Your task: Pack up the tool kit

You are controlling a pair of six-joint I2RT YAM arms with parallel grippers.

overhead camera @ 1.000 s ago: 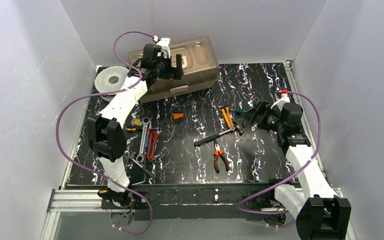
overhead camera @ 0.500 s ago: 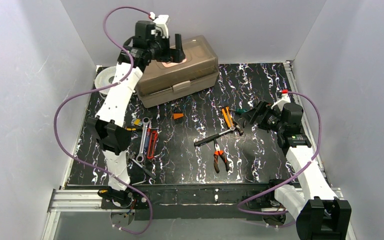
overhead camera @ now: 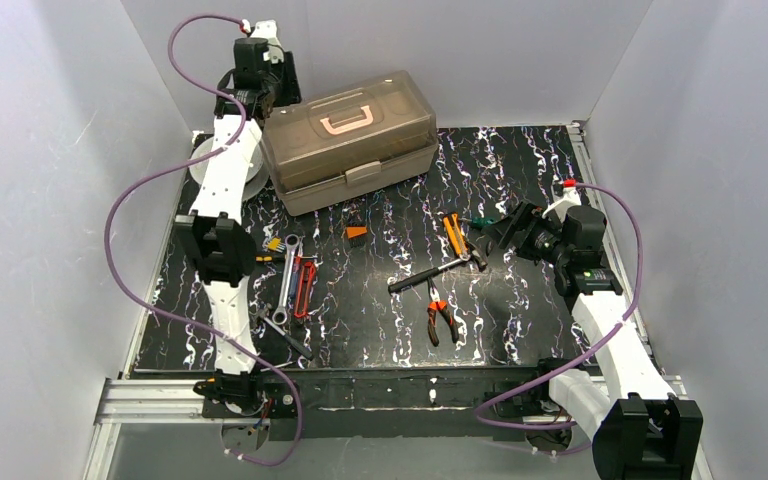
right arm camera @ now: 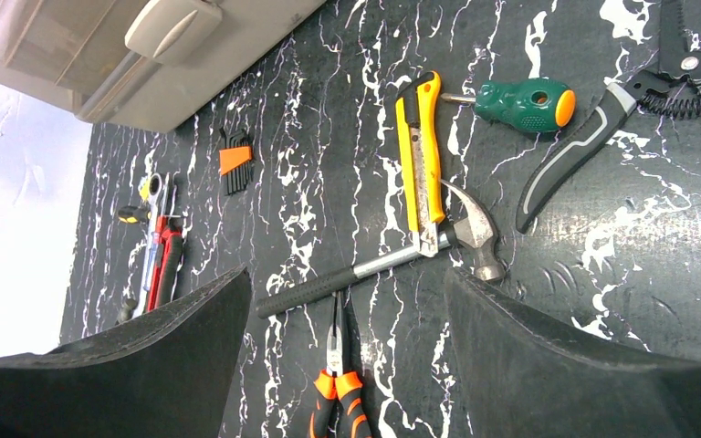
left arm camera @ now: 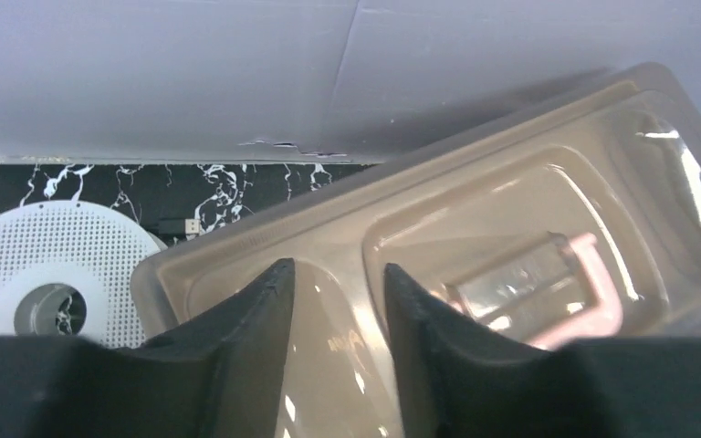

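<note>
Aloft, left arm [overhead camera: 225, 170] beside toolbox [overhead camera: 350, 140], left pincer [left arm camera: 338, 269] half-parted, empty; right pincer [right arm camera: 347, 274] agape.

Lab test cell: plain grey partition walls [overhead camera: 50, 150] around black marbled tabletop [overhead camera: 360, 310], aluminium rail [overhead camera: 140, 398].

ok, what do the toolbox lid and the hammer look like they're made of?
Toolbox lid: looks like moulded plastic, brown-tinted and translucent, with a glossy finish that catches glare.
Hammer: bright polished metal head and neck; the matte black grip is probably rubber or plastic.
</note>
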